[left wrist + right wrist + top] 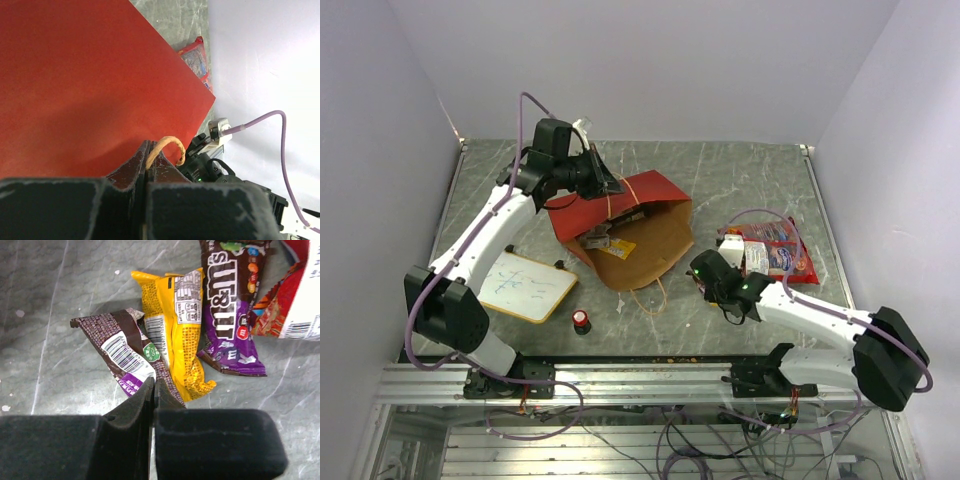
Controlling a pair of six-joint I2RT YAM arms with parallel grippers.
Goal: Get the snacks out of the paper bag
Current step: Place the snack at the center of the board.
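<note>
While the left hand (605, 185) grips it, the paper bag (655, 190) lies on its side mid-counter (740, 170). Long axis runs diagonal, closed base far-left, open mouth pointing near-right toward the right arm. Red outer wall faces up, brown kraft inside shows. Left hand is at the bag's upper far edge, fingers closed tight on a string handle (167, 145) that loops out between the tips. The second handle (650, 295) trails loose on the counter at the mouth.

Whiteboard (528, 287) lies flat near-left, a small gap from the bag, beside the left arm.

Red chip bag (780, 250) lies flat on the counter right of the bag mouth, already outside.

Some snacks (610, 243) sit inside the bag, yellow and brown wrappers, lying on the lower wall.

Right hand (154, 387) is low over the counter between the bag mouth and the chip bag, jaws pressed together at the lower edge of a brown packet (125, 347). Cannot tell if the wrapper is actually nipped. Just beside it, touching: a yellow packet (182, 330), then a brown-and-purple M&M's packet (230, 305), all lengthwise away from the hand.

Red-topped knob (581, 321) stands near the counter's front edge, between the whiteboard and the bag mouth. Nothing blocks the mouth except the loose handle.
</note>
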